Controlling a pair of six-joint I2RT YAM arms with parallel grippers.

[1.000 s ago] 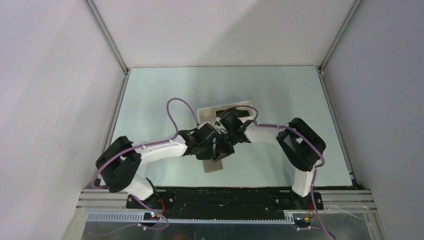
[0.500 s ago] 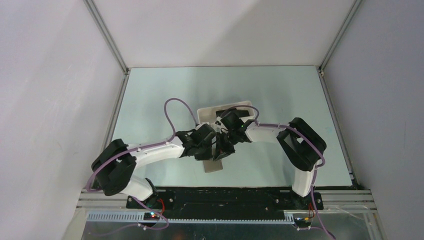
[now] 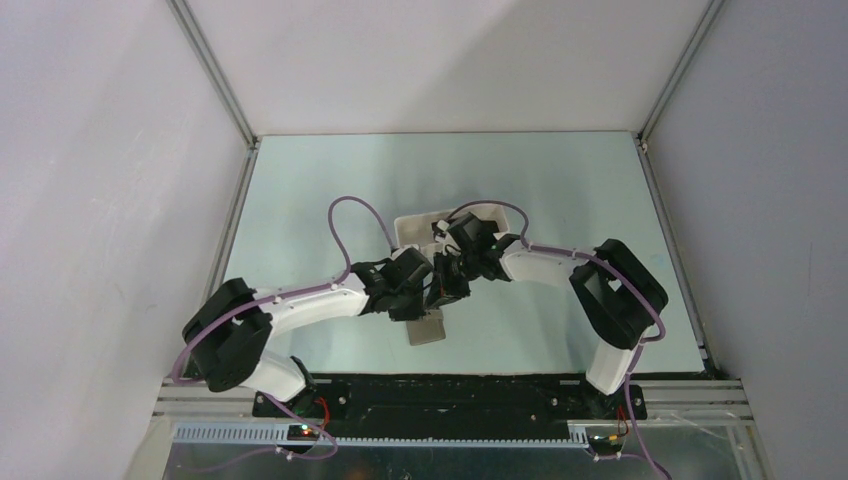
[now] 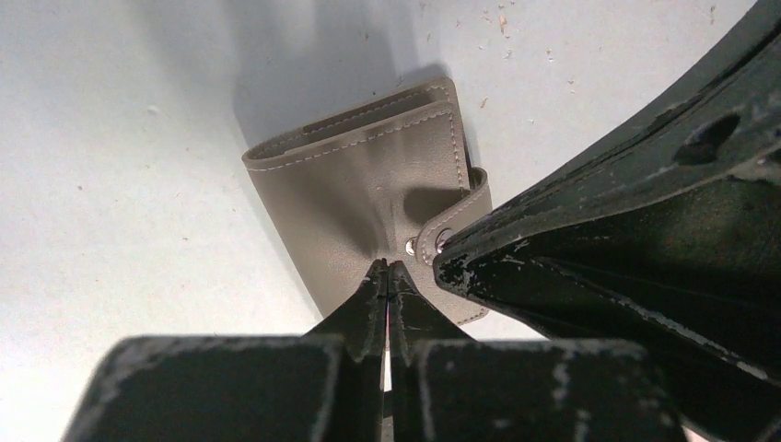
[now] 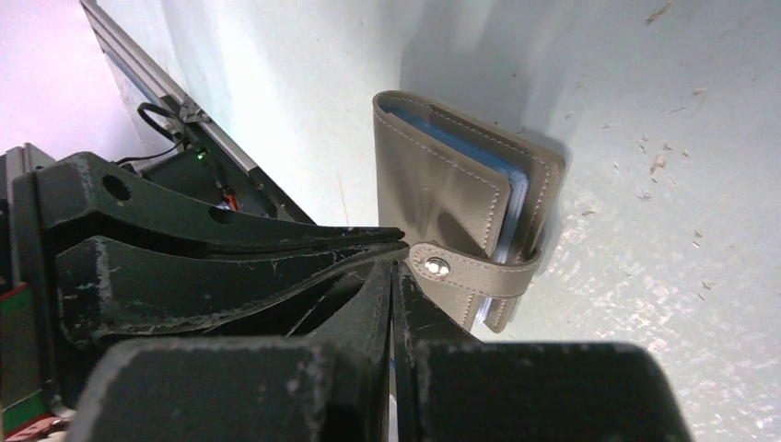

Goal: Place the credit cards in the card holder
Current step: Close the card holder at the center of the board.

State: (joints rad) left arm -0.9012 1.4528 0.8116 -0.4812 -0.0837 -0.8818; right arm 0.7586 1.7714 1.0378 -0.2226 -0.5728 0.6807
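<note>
Two tools meet over the card holder (image 3: 427, 330), which lies flat on the pale bench (image 3: 300, 200) near its front edge, about midway across.

The left tool (image 4: 388, 269) comes in from the left with its jaws pressed together and nothing visible between them. Its tips hover just above the holder's face beside the snap.

The card holder (image 4: 364, 203) is a small grey-brown folded wallet with pale stitching along its edges. A short strap tab (image 5: 483, 273) wraps round its open side onto the face and ends in a silvery snap (image 5: 437, 267). Silvery-blue leaves (image 5: 505, 180) show between the covers. Whether the snap is fastened I cannot tell.

The right tool (image 5: 398, 267) reaches in from the right, its jaws likewise closed tight, with its tips at the snap end of the strap.

Behind both tools a white tray (image 3: 412, 228) sits on the bench, mostly hidden by the arms.
</note>
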